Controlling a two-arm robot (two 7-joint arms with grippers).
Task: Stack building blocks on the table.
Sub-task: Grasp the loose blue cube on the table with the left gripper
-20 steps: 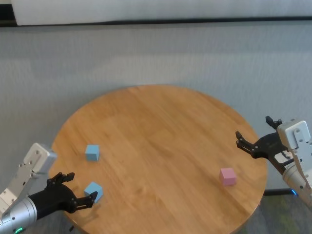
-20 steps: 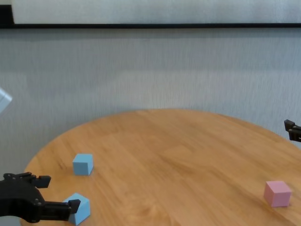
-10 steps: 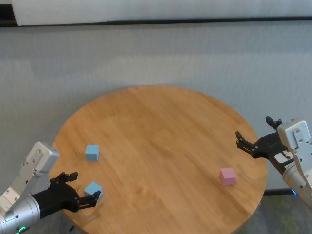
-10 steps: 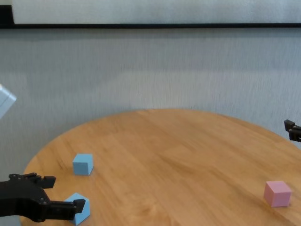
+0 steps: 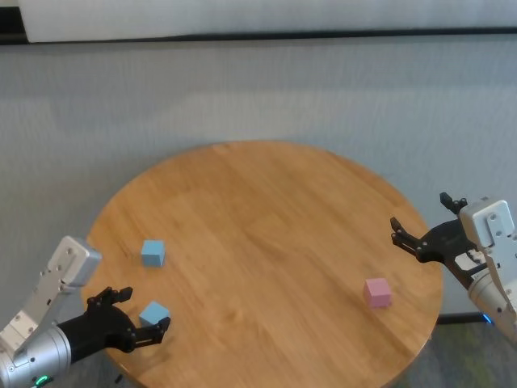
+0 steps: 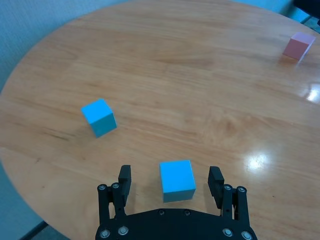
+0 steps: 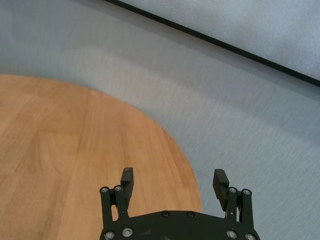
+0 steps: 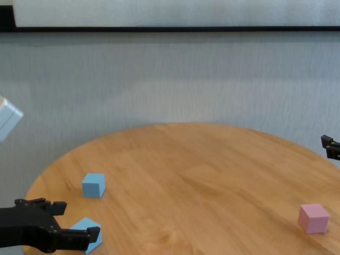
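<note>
The round wooden table (image 5: 266, 202) bears three cubes. My left gripper (image 5: 145, 308) is open at the near left edge, one finger on either side of a light blue cube (image 5: 153, 312). The left wrist view shows that cube (image 6: 177, 180) between the spread fingers, resting on the table and not clamped. The second light blue cube (image 5: 153, 252) sits just beyond it, apart. The pink cube (image 5: 376, 292) sits at the near right. My right gripper (image 5: 418, 211) is open and empty, hovering at the table's right edge, beyond the pink cube.
A grey wall stands behind the table, and a white panel with a dark lower edge runs across it. The right wrist view shows only the table's edge (image 7: 165, 150), the wall and the panel.
My left gripper has slid forward and lower, so its open fingers now reach further around the near blue cube. The cubes and the right arm have not moved.
</note>
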